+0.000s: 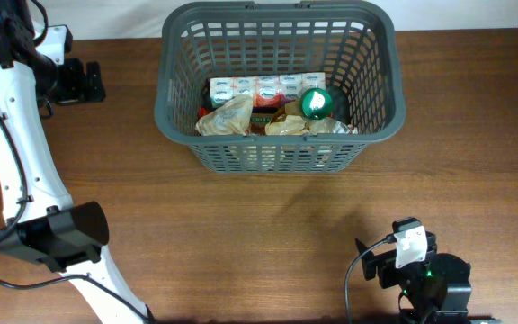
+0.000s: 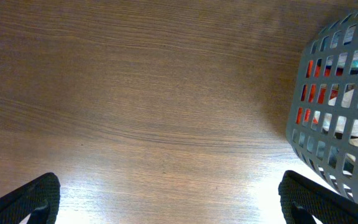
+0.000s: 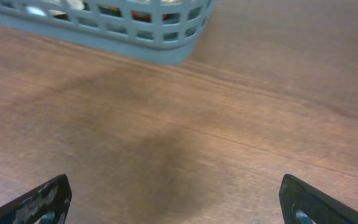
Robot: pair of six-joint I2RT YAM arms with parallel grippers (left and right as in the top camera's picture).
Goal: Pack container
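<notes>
The container is a large dark grey slotted basket at the far middle of the table. It holds a row of white cartons, crumpled tan bags and a green round lid. Its wall shows at the right of the left wrist view and at the top of the right wrist view. My left gripper is open and empty over bare wood left of the basket. My right gripper is open and empty over bare wood, near the table's front edge.
The brown wooden table lies all around the basket. The left arm's white links run down the left side. The right arm's base sits at the front right.
</notes>
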